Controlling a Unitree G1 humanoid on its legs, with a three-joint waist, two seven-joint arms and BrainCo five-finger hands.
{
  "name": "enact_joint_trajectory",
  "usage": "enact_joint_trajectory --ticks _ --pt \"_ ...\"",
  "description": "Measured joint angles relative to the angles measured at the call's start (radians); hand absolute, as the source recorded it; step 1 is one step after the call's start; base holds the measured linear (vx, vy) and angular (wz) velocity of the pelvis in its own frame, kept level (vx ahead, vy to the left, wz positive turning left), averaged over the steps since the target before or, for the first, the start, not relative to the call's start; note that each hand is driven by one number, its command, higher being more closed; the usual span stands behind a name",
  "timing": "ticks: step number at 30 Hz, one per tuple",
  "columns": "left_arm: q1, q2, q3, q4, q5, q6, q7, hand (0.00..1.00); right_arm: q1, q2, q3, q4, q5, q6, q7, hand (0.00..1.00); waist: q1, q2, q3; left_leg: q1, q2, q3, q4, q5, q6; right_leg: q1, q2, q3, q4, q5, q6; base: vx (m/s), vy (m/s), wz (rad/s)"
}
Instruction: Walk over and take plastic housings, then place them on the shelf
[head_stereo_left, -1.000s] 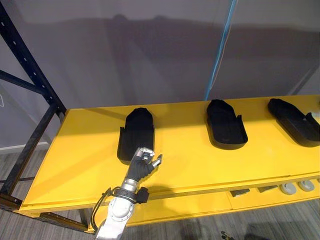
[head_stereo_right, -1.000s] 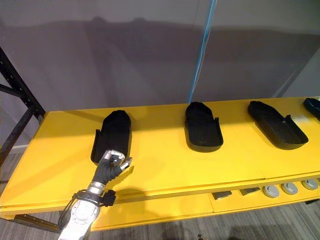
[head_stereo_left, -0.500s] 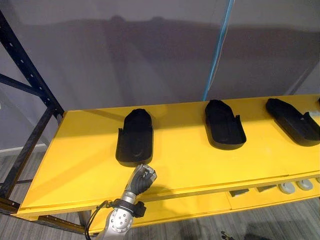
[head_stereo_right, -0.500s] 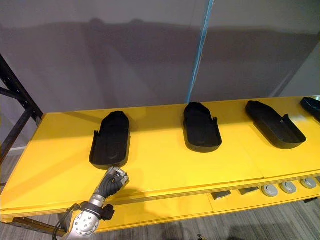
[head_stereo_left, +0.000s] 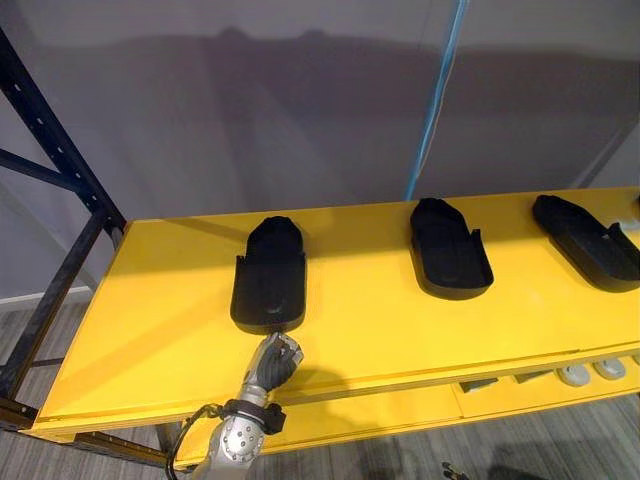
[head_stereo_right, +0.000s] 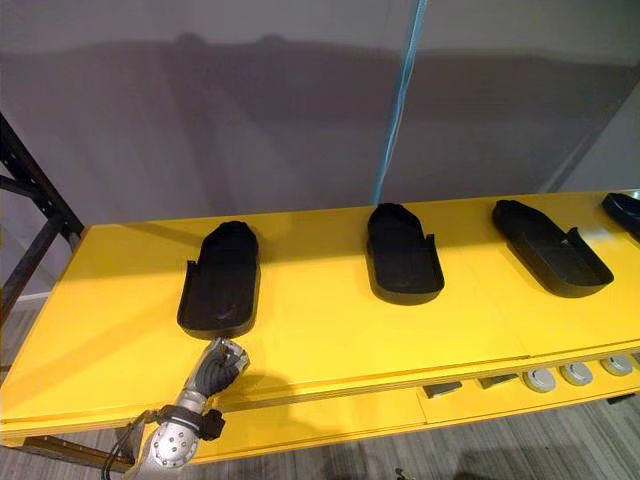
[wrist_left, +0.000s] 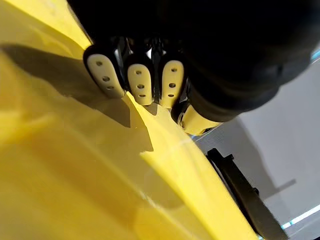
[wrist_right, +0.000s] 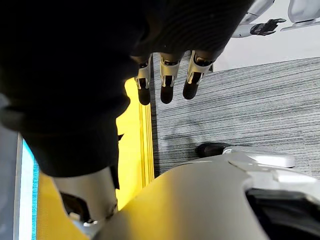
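Though at least 4 plastic housings (head_stereo_left: 452, 250) lie on the yellow shelf (head_stereo_left: 380, 320), the left hand (head_stereo_left: 275, 360), curled and empty at lower left, could nudge the left housing (head_stereo_left: 270, 275) askew; the right hand (wrist_right: 167, 75) hangs straight-fingered.

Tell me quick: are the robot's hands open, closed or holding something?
Left hand: shut, fingers curled, holding nothing, just short of the leftmost black housing.
Right hand: open, fingers straight, holding nothing.

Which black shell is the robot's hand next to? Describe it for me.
Find the long yellow shelf, with black housings in a row along it. Take the housing at the left end, nearest the dark rack upright. It alone has the left hand just off its near end.
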Motion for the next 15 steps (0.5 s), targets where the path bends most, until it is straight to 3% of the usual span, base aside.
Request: enact_joint_trajectory --ticks 15 --pt "-0.077 -0.030 0.001 0.060 0.003 0.031 0.037 1.00 0.006 0.001 0.000 -0.023 0.000 0.000 -0.001 0.00 -0.011 0.001 -0.001 0.000 0.002 0.026 0.000 -0.001 -0.002 -0.008 0.005 0.026 -0.017 0.021 0.001 -0.02 -0.004 -0.05"
